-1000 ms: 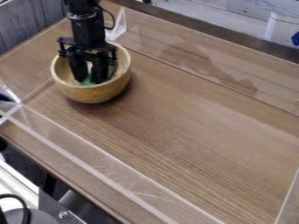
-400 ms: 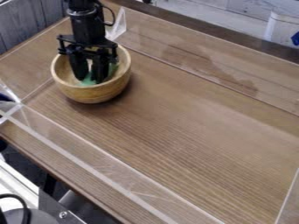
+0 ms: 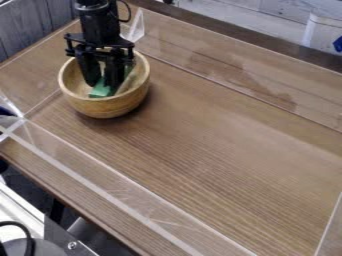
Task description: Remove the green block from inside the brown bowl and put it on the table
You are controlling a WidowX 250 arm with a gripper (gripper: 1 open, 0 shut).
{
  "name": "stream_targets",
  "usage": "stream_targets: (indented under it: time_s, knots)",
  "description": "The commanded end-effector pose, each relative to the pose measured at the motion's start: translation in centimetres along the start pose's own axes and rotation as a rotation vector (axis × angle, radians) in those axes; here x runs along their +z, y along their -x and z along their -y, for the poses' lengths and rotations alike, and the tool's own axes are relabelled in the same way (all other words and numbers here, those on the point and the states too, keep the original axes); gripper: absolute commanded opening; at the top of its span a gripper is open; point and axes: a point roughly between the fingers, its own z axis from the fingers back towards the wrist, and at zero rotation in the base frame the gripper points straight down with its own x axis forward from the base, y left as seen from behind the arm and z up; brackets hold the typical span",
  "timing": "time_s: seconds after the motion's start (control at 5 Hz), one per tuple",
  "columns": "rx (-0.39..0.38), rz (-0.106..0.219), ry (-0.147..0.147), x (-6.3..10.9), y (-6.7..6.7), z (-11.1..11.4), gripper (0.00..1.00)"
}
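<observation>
A black claw, pointing straight down, stands inside the brown bowl near the far left corner of the tabletop, its fingers drawn together around the green block. A second ago the same fingers were already just as close together around the block; now the arm itself has risen a little over the bowl. That rise reads as the lift being begun, which would put the task at the point just after the grasp: the block has not yet left the bowl.

The block shows as a patch of bright green at the fingertips, low against the pale inner floor of the bowl, directly beneath the claw and partly hidden by it. Whether it is seated squarely in the grip cannot be told from this view. Beyond the bowl, the wood-grain tabletop stretches open toward the right and the near edge, bounded by low clear plastic walls.
</observation>
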Motion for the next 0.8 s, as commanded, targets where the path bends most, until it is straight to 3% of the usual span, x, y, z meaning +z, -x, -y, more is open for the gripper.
stream_targets:
  time_s: [0.0, 0.6]
  knots:
    - [-0.002, 0.117, -0.027, 3.8, -1.0, -0.2, 0.00]
    - [-0.036, 0.159, 0.010, 6.6, -0.6, 1.3, 0.00]
